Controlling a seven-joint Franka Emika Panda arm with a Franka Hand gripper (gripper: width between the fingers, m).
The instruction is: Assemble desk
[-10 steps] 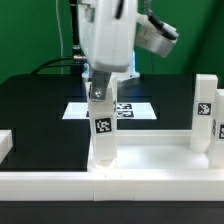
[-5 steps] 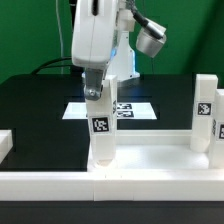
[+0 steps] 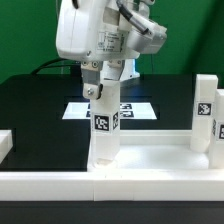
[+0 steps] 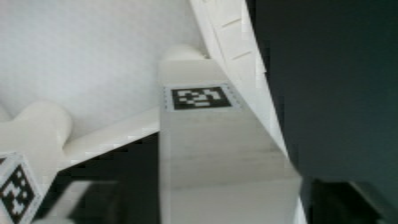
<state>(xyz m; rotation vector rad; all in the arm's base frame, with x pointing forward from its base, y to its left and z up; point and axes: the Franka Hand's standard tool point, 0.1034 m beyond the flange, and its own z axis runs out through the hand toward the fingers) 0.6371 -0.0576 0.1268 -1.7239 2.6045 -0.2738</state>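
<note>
Exterior view: tagged leg [image 3: 104,125], no writing.

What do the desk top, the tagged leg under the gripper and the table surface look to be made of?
Desk top: apparently white rigid plastic, matte, with a crisp raised rim and no grain.
Tagged leg at the gripper: the same-looking matte white plastic; its black-and-white tag seems printed or stuck on.
Table surface: black with a slight sheen, showing faint reflections; whether cloth, mat or painted board is unclear.

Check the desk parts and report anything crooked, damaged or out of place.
Nothing stands out. The leg under the end effector stands upright on the desk top, the leg at the exterior view's right also stands straight, and no part looks broken.
</note>
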